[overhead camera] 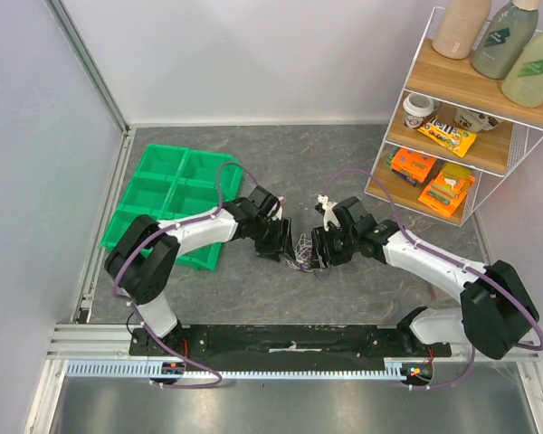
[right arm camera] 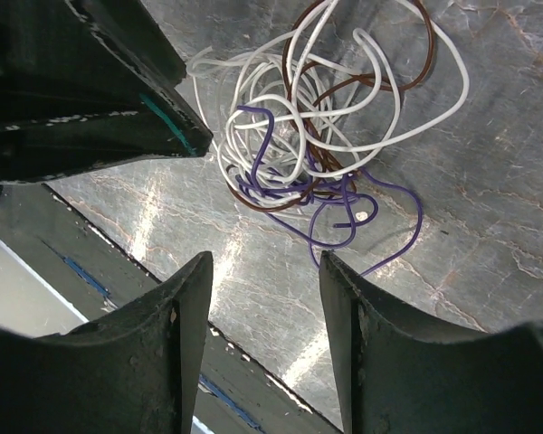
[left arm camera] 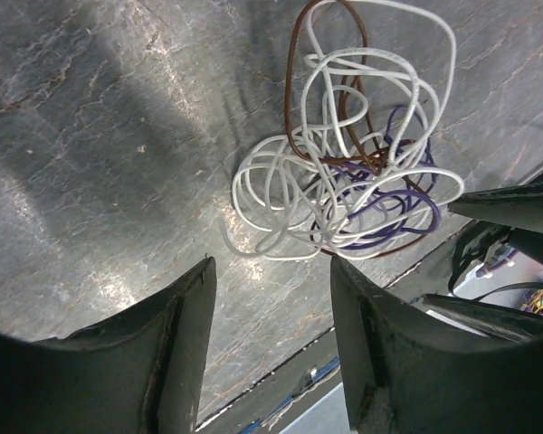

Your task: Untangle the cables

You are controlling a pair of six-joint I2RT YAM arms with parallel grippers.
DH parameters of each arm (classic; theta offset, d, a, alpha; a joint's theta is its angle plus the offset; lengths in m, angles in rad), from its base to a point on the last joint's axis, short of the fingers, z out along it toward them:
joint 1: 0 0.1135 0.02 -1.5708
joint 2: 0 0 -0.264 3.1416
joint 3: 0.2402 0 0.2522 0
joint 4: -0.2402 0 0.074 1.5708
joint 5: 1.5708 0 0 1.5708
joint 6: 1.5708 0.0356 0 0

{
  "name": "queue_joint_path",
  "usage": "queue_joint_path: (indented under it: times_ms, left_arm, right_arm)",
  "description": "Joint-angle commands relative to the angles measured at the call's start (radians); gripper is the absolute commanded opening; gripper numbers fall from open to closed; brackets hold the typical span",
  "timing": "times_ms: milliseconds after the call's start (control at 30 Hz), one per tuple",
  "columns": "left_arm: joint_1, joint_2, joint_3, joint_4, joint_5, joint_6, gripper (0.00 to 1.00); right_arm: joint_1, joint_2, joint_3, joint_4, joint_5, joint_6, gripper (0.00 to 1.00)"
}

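Note:
The cables [overhead camera: 303, 252] are a small tangled clump of thin white, purple and brown wires lying on the grey table between my two grippers. In the left wrist view the clump [left arm camera: 353, 172] lies just beyond my fingertips, white loops nearest. My left gripper [left arm camera: 271, 267] is open and empty, short of the clump. In the right wrist view the clump [right arm camera: 317, 136] lies ahead, purple loops nearest. My right gripper [right arm camera: 264, 258] is open and empty, just short of the purple wire. In the top view the left gripper [overhead camera: 283, 242] and right gripper [overhead camera: 320, 249] flank the clump.
A green compartment tray [overhead camera: 167, 194] lies at the left behind my left arm. A wire shelf [overhead camera: 462, 117] with snack packets and bottles stands at the back right. The table's near edge with a black rail [overhead camera: 290, 339] runs just below the grippers.

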Motion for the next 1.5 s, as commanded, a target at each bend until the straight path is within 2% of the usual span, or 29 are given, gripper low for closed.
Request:
queue_joint_path:
  times_ms: [0, 67, 133, 233, 367, 467, 600, 733, 900, 1000, 1033, 1133, 1200, 1267, 1367, 1467]
  left_arm:
    - [0.001, 0.033, 0.041, 0.03, 0.046, 0.073, 0.59]
    - [0.001, 0.039, 0.049, 0.03, 0.044, 0.068, 0.51]
    - [0.001, 0.033, 0.056, 0.024, 0.039, 0.07, 0.35]
    - [0.0, -0.006, 0.067, 0.012, 0.038, 0.074, 0.16]
    - [0.001, -0.107, 0.072, -0.016, 0.042, 0.085, 0.02]
    - [0.001, -0.22, 0.079, -0.044, 0.035, 0.103, 0.02]
    - [0.0, -0.36, 0.147, -0.128, -0.063, 0.163, 0.02]
    - [0.001, -0.484, 0.26, -0.168, -0.178, 0.247, 0.02]
    - [0.0, -0.558, 0.432, -0.148, -0.257, 0.343, 0.02]
    - [0.001, -0.55, 0.53, -0.134, -0.235, 0.367, 0.02]
    - [0.0, -0.54, 0.561, -0.14, -0.225, 0.361, 0.02]
    - [0.001, -0.488, 0.671, -0.185, -0.237, 0.295, 0.02]
    - [0.001, -0.457, 0.729, -0.215, -0.252, 0.236, 0.02]
    - [0.006, -0.434, 0.788, -0.232, -0.263, 0.168, 0.02]
    - [0.029, -0.411, 0.829, -0.19, -0.163, 0.062, 0.02]
    - [0.04, -0.388, 0.852, -0.173, -0.102, 0.008, 0.02]
  right_arm:
    - [-0.001, 0.011, -0.007, 0.041, -0.001, 0.006, 0.58]
    - [0.0, 0.027, -0.005, 0.05, -0.001, 0.006, 0.59]
    - [0.0, 0.044, -0.002, 0.061, 0.005, 0.009, 0.59]
    - [0.0, 0.078, 0.01, 0.069, 0.05, 0.023, 0.59]
    - [-0.001, 0.118, 0.023, 0.099, 0.086, 0.047, 0.56]
    - [0.0, 0.155, 0.026, 0.119, 0.116, 0.076, 0.46]
    - [-0.001, 0.166, 0.007, 0.11, 0.195, 0.118, 0.27]
    - [-0.021, 0.129, -0.02, 0.055, 0.321, 0.151, 0.0]
    - [-0.09, 0.051, -0.053, -0.023, 0.433, 0.167, 0.0]
    - [-0.118, 0.0, -0.042, -0.042, 0.362, 0.098, 0.0]
    - [-0.118, -0.015, -0.027, -0.037, 0.284, 0.051, 0.03]
    - [-0.118, -0.092, 0.007, -0.011, 0.101, -0.019, 0.22]
    - [-0.116, -0.169, 0.03, 0.028, 0.022, -0.039, 0.43]
    - [-0.115, -0.256, 0.065, 0.061, -0.025, -0.057, 0.57]
    - [-0.115, -0.307, 0.136, 0.125, -0.108, -0.083, 0.7]
    - [-0.115, -0.304, 0.225, 0.16, -0.119, -0.068, 0.74]
